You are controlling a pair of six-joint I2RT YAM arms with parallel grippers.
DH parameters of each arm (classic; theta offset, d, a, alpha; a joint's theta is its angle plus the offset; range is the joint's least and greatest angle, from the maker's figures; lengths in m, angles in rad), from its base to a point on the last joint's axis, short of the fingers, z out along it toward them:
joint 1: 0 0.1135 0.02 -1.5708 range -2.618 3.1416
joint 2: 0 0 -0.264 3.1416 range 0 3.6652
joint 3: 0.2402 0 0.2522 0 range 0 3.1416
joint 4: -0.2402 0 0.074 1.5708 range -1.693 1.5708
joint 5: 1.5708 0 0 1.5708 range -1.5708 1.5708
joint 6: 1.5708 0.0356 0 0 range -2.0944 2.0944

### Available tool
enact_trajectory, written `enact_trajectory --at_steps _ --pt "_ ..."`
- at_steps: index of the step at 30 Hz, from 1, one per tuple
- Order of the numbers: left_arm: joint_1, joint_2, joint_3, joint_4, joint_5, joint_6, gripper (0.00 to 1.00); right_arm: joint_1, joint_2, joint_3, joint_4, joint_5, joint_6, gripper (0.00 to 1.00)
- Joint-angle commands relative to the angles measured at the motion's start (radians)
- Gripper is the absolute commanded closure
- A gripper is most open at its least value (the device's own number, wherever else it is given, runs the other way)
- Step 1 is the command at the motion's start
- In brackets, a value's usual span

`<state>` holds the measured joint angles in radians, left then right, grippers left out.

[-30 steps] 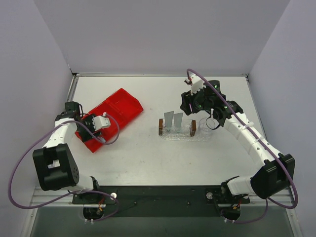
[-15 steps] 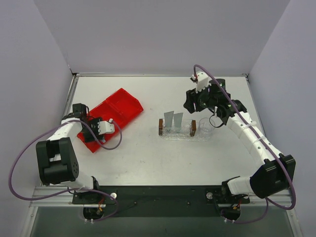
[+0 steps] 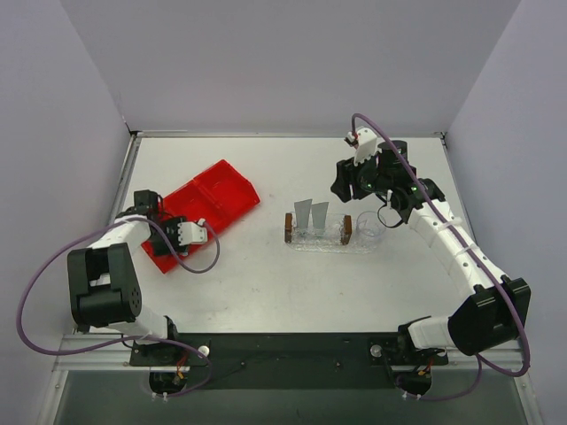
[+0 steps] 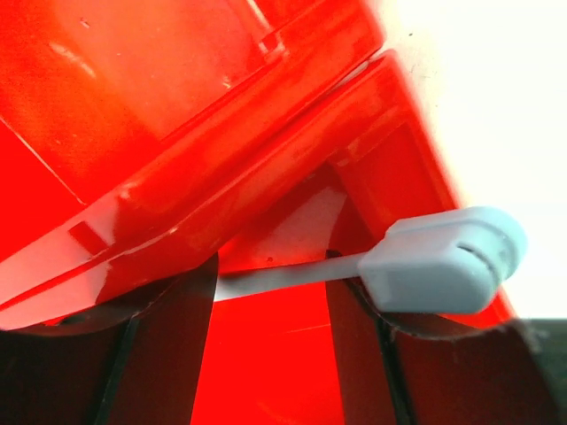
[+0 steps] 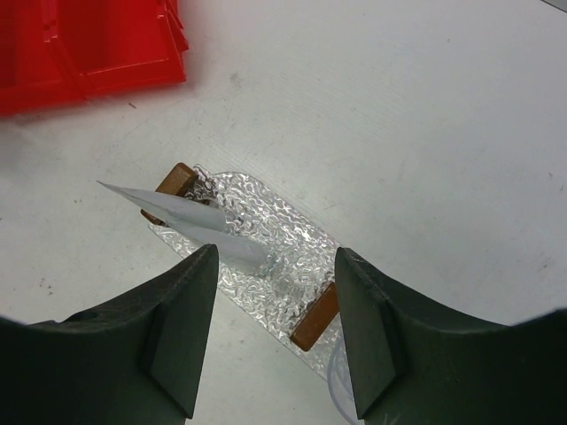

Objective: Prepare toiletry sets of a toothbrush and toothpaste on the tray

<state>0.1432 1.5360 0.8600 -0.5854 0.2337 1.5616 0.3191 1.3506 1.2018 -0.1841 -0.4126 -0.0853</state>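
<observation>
Two toothpaste tubes [image 3: 303, 213] sit ahead of the right gripper [image 5: 275, 257], jaws parted and empty; the toothbrush [image 4: 438, 261] spans the left gripper [image 4: 270, 292], jaws parted.

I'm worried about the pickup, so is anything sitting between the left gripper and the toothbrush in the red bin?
Nothing visible does. In the left wrist view the toothbrush lies across the gap between the open fingers of the left gripper, down in the red bin, whose walls stand close by.
</observation>
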Motion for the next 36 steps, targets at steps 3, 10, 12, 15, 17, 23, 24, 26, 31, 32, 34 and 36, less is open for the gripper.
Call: enact_trajectory --at_steps 3,10,12,15,17,23,24,26,31,32,34,36 --pt "-0.005 -0.005 -0.033 0.047 0.024 0.048 0.43 -0.011 -0.016 -0.007 0.011 -0.018 0.005 0.5" --pt "-0.019 -0.023 -0.007 0.019 0.016 0.02 0.61 -0.018 -0.015 -0.01 0.008 -0.025 0.009 0.5" --pt "-0.025 -0.031 -0.004 0.009 0.01 0.014 0.65 -0.018 -0.016 -0.008 0.006 -0.028 0.009 0.5" --pt "-0.027 -0.054 -0.001 -0.004 0.009 0.008 0.7 -0.02 -0.015 -0.007 0.005 -0.031 0.01 0.5" --pt "-0.027 -0.079 -0.001 -0.008 0.01 0.009 0.73 -0.021 -0.011 -0.005 0.005 -0.034 0.012 0.5" --pt "-0.027 -0.152 0.011 -0.033 0.03 0.008 0.78 -0.02 -0.008 -0.002 0.0 -0.04 0.013 0.5" --pt "-0.027 -0.161 0.023 -0.036 0.036 0.002 0.8 -0.02 -0.01 -0.001 -0.002 -0.04 0.015 0.5" --pt "-0.027 -0.183 0.037 -0.059 0.058 -0.012 0.82 -0.021 -0.013 -0.001 -0.003 -0.041 0.016 0.5" --pt "-0.027 -0.238 0.112 -0.109 0.117 -0.081 0.9 -0.025 -0.03 0.001 -0.005 -0.043 0.021 0.5" --pt "-0.025 -0.247 0.125 -0.119 0.146 -0.095 0.91 -0.026 -0.033 0.005 -0.006 -0.042 0.021 0.5" --pt "-0.025 -0.275 0.164 -0.137 0.183 -0.148 0.91 -0.025 -0.042 0.016 -0.012 -0.04 0.018 0.5" --pt "-0.025 -0.304 0.2 -0.145 0.248 -0.207 0.92 -0.023 -0.05 0.042 -0.031 -0.041 0.013 0.49"
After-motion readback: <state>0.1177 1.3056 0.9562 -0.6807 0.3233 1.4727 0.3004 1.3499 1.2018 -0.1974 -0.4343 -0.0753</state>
